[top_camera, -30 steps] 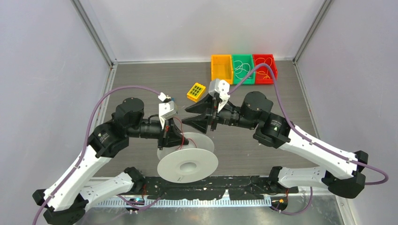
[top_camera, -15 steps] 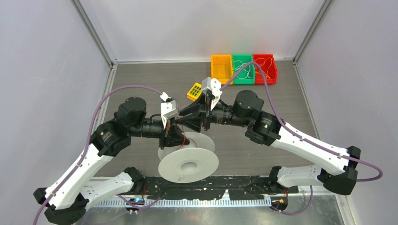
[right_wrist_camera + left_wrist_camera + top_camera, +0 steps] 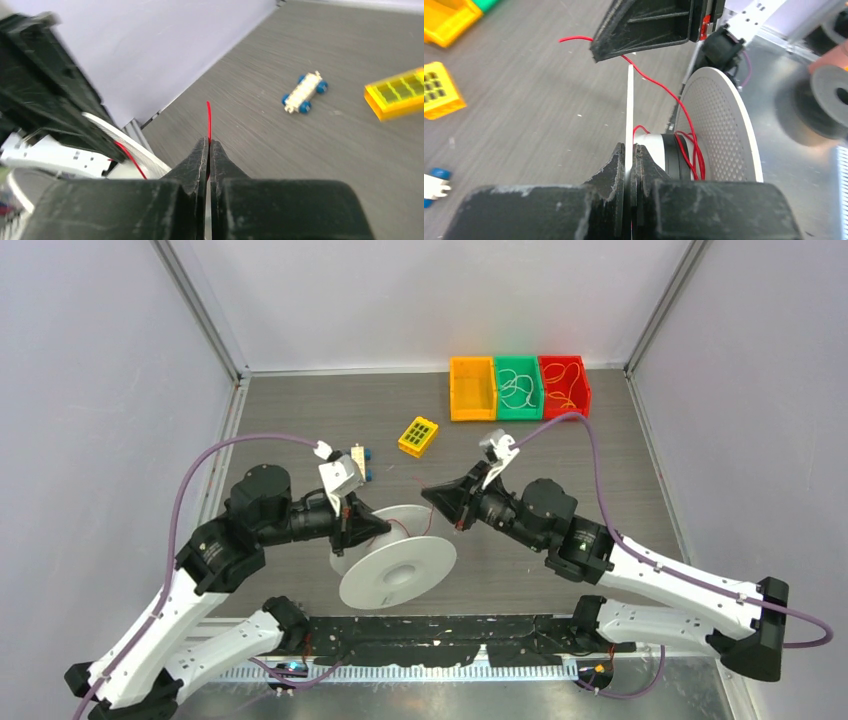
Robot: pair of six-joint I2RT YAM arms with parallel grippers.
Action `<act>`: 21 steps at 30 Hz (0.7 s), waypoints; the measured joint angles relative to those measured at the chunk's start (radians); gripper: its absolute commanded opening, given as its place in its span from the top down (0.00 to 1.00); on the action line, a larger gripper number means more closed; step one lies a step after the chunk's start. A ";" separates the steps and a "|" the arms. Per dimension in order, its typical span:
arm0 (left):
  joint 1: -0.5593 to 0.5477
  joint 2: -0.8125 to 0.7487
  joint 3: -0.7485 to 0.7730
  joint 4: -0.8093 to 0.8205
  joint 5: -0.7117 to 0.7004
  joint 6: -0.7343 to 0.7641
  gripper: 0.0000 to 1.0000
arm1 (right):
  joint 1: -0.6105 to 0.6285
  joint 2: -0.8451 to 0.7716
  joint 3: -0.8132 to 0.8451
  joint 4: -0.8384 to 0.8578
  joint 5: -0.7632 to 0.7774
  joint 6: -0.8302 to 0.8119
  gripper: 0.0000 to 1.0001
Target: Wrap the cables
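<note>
A thin red wire runs from my right gripper down to the hub of a white spool, where a few turns lie. My left gripper is shut on the edge of the spool's far flange and holds the spool tilted on its edge; its jaws pinch the flange. My right gripper is just right of the spool and shut on the wire. In the right wrist view a short wire end sticks out past the tips.
A yellow block and a small white toy car with blue wheels lie behind the spool. Orange, green and red bins with thin wires stand at the back right. A black rail runs along the near edge.
My right gripper has swung from over the spool back to the right and lower, now holding the wire. My left arm has drawn back to the left and the spool has tilted.
</note>
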 measured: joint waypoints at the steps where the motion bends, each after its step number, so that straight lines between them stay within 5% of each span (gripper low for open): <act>1: 0.000 -0.013 -0.010 0.008 -0.015 0.002 1.00 | -0.001 -0.019 -0.030 -0.002 0.034 0.037 0.95; 10: 0.000 -0.180 -0.241 0.252 -0.134 0.189 1.00 | -0.006 -0.072 -0.176 -0.042 0.290 0.470 0.95; 21: 0.002 -0.249 -0.383 0.465 -0.095 0.452 1.00 | -0.083 -0.010 -0.092 -0.336 0.230 0.986 0.95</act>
